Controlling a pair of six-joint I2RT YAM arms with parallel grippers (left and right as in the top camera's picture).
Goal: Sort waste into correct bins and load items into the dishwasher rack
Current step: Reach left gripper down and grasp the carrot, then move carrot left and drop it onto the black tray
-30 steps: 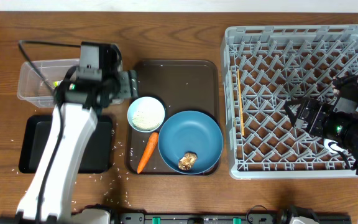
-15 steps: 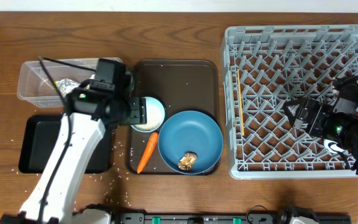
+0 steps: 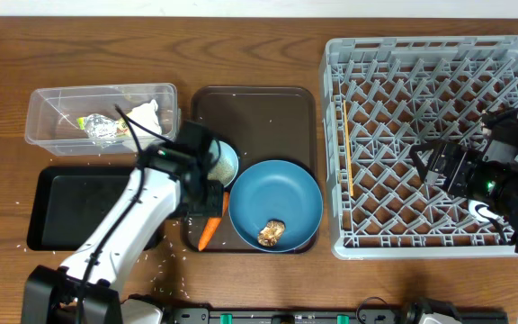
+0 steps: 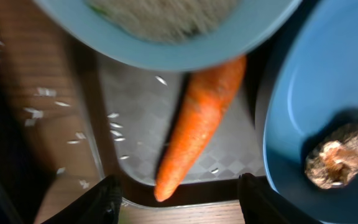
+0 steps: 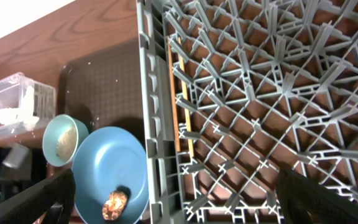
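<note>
Tapered orange carrot [image 4: 197,124] lies on textured brown tray [image 4: 138,118], tip near its rim; left gripper [image 4: 180,202] spread astride tip; right gripper [image 5: 179,199] spread above gridded grey rack [image 5: 241,93]

We find no text, label, brand or number that can be read in any view (any print on the crumpled wrappers [image 3: 102,129] in the clear box [image 3: 48,117] is too small to tell).

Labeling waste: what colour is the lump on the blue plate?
Brown lump, clearest in left wrist view.
</note>
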